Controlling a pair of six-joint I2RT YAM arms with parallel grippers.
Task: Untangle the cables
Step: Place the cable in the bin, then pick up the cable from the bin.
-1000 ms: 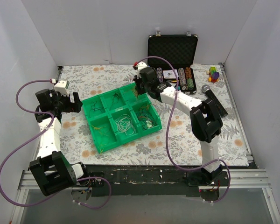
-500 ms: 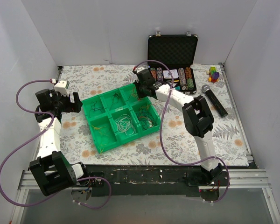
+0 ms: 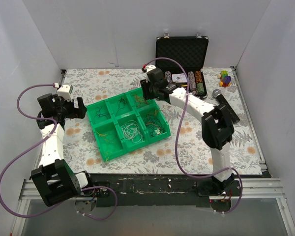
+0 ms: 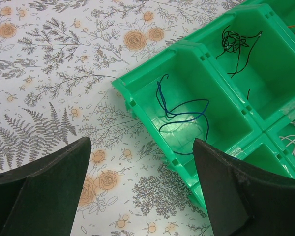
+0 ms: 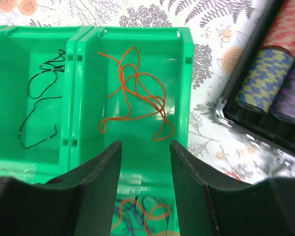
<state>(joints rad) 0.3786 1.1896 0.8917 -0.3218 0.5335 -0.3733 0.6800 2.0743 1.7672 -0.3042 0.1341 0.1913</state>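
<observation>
The cables lie sorted in a green six-compartment tray (image 3: 137,146). An orange cable (image 5: 146,98) sits loose in the back right compartment, a black cable (image 5: 31,88) beside it. My right gripper (image 5: 145,143) hovers open just above the orange one (image 3: 146,94), holding nothing. Below its fingers lies a tangle of orange and dark cables (image 5: 142,211). My left gripper (image 4: 141,142) is wide open and empty at the tray's left corner (image 3: 80,108), near a blue cable (image 4: 162,98) and a black one (image 4: 238,44). White cables (image 3: 131,130) fill the front middle compartment.
An open black case (image 3: 182,54) with poker chips (image 3: 194,83) stands right behind the right gripper. A microphone (image 3: 225,103) and a coloured block toy (image 3: 225,77) lie at the back right. White walls enclose the flowered table (image 3: 201,147).
The right gripper's jaws went from shut to open above the back right compartment, and that arm's elbow swung left, then back. The left arm has not moved.
</observation>
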